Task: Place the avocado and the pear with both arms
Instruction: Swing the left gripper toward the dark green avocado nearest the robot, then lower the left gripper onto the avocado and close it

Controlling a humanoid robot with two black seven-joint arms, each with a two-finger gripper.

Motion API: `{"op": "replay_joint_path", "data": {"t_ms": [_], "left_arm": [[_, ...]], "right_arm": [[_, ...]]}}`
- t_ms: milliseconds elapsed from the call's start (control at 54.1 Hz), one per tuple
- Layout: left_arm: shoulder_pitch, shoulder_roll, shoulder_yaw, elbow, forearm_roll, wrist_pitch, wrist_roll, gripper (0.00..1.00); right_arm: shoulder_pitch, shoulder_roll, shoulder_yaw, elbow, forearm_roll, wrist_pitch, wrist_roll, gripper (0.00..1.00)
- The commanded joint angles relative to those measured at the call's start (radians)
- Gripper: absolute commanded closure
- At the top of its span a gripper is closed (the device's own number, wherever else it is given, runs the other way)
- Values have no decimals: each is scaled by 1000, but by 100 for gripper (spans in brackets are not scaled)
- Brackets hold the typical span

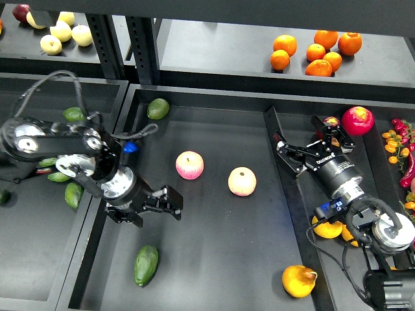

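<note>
The elongated dark-green avocado (146, 264) lies at the front left of the middle tray (214, 272). My left gripper (150, 208) hangs just above and behind it, pointing down, open and empty. The orange-yellow pear (299, 280) lies at the tray's front right corner. My right gripper (306, 144) is open and empty over the divider wall at the tray's right side, well behind the pear.
Two pink-and-yellow apples (189, 164) (242, 181) lie mid-tray, and a rounder green avocado (157, 108) lies at its back left. Oranges (314, 52) sit on the back shelf. More avocados (72, 194) fill the left bin. A red fruit (358, 120) and yellow fruit (326, 228) lie in the right bin.
</note>
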Motion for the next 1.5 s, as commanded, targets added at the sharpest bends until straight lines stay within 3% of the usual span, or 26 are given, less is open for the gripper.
{"op": "replay_joint_path", "data": {"t_ms": [0,277,832,1478], "left_arm": [[-18,-73,67,30,3,0,0,0],[-29,-204,199,94,42,0,0,0],[-4,-363,293,194,52,0,0,0],[73,-367,332,268,58,0,0,0]], "right_arm": [[3,0,0,-1,0,0,-1,0],[9,0,1,-1,0,0,-1,0],[9,0,9,-17,2,10,-1,0],[18,0,9,-37,6,14,-2,0]]}}
